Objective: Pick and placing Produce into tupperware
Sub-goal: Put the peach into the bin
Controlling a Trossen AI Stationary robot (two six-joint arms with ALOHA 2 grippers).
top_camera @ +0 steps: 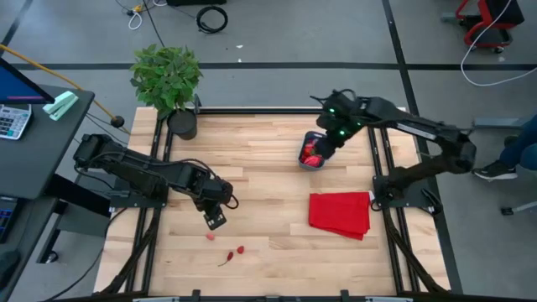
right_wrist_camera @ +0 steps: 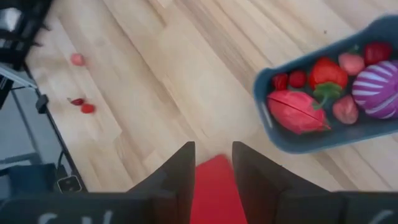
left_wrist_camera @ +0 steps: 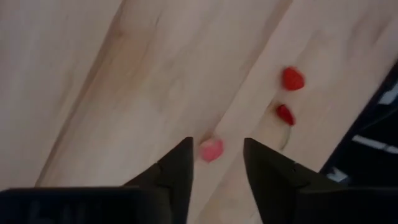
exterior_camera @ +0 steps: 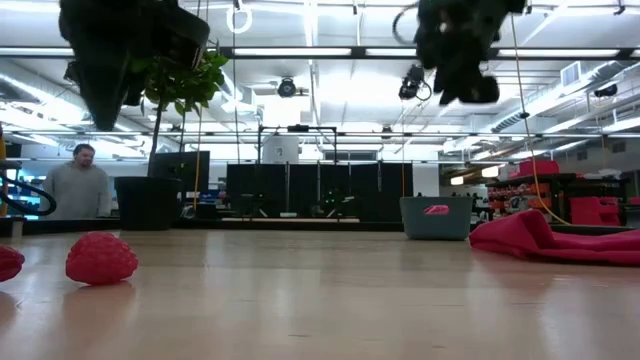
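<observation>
Blue tupperware (top_camera: 312, 157): stands on the wooden tabletop (top_camera: 268, 176), well apart from the plant pot (top_camera: 182, 123) at the far corner. It holds a striped purple piece (right_wrist_camera: 379, 87), a large pink-red piece (right_wrist_camera: 297, 112), a red piece with a green stem (right_wrist_camera: 324, 73) and several small red and pink pieces.

Right end effector (top_camera: 327, 149): held above the tupperware's edge, fingers (right_wrist_camera: 177, 177) parted with nothing between them.

Red cloth (top_camera: 340, 213): lies flat on the tabletop, near the tupperware on its near side, not touching it.

Loose produce, 3 pieces: a pink one (top_camera: 210, 236), a round red one (top_camera: 241, 249) and a dark red one (top_camera: 227, 257), all well apart from the tupperware toward the near left of the tabletop.

Left end effector (top_camera: 215, 220): hovers well above the pink piece (left_wrist_camera: 211, 150), fingers (left_wrist_camera: 177, 171) spread and empty, pink piece showing in the gap.

A person (exterior_camera: 80, 185) stands in the room beyond the plant pot.
</observation>
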